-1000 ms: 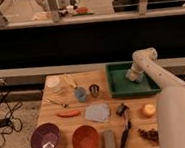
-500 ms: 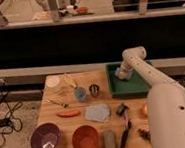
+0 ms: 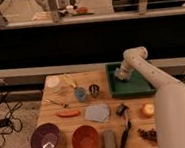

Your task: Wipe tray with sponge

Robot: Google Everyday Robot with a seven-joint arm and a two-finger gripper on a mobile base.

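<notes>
Over the last second the arm has swung leftward across the tray, so the gripper now sits over the tray's left part instead of its right side.

At the far left of the wooden table, near the front edge, stand a purple bowl and beside it an orange bowl; a carrot lies behind them. Further right are a blue cup and a small metal cup, then a flat grey-blue cloth, a long grey-brown block and a black brush. These sit apart from the tray, probably as spare clutter.

The tray lies at the far right of the table, flat and close to the arm's reach. The gripper points down into it, low over its floor, which suits a wiping stroke. A pale blue patch at the gripper's tip looks like the sponge, pressed between gripper and tray floor, just inside the left rim. The fingers are shut, but I cannot tell whether they truly grip the sponge. To the near right an orange fruit sits beside the robot's white body.
</notes>
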